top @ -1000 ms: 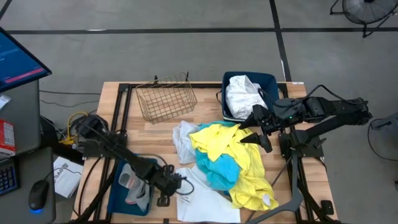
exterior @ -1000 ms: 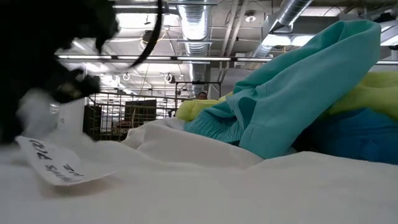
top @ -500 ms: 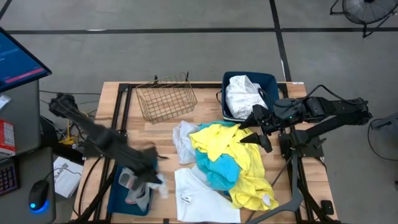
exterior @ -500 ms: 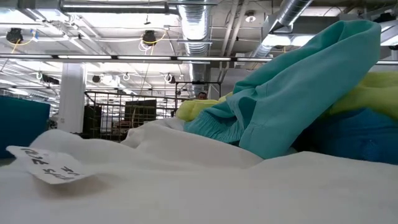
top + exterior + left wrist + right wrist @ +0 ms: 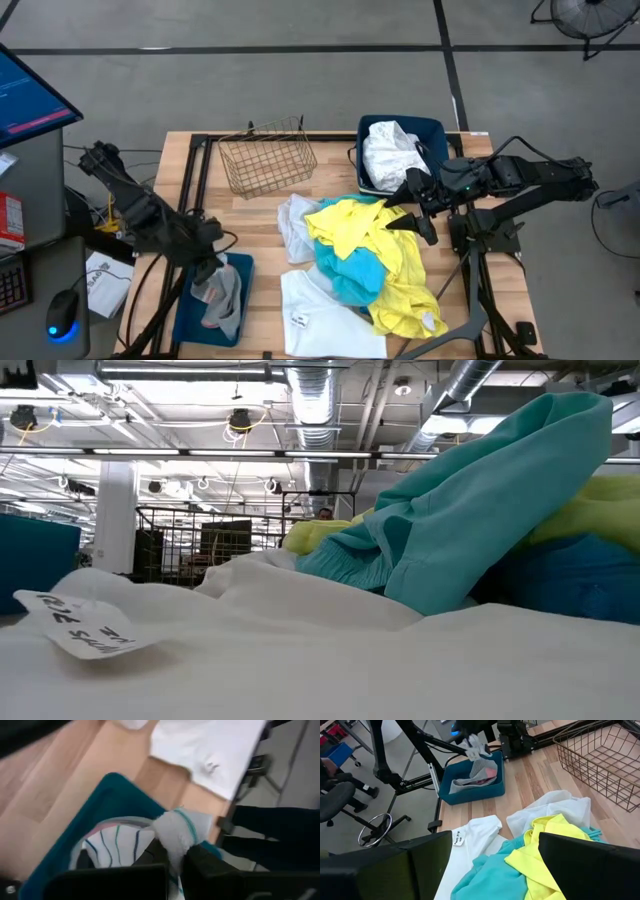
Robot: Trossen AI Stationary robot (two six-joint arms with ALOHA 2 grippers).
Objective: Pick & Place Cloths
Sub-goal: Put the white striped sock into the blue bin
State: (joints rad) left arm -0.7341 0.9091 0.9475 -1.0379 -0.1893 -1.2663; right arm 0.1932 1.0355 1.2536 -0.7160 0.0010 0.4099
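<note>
You're in an industrial lab/warehouse bay: bare concrete floor (image 5: 300,90) with taped lines, exposed silver ductwork (image 5: 318,405) and pipes overhead, wire storage cages (image 5: 190,545) at the back, a monitor (image 5: 30,95) by the wooden counter (image 5: 250,215), office chair (image 5: 340,802) nearby

Left hand (image 5: 207,262) hangs over the blue bin (image 5: 186,312) (socks (image 5: 222,300) inside).

Wooden table (image 5: 330,175): wire basket (image 5: 267,160), two blue bins (image 5: 432,130), cloths (image 5: 365,265) heaped.
</note>
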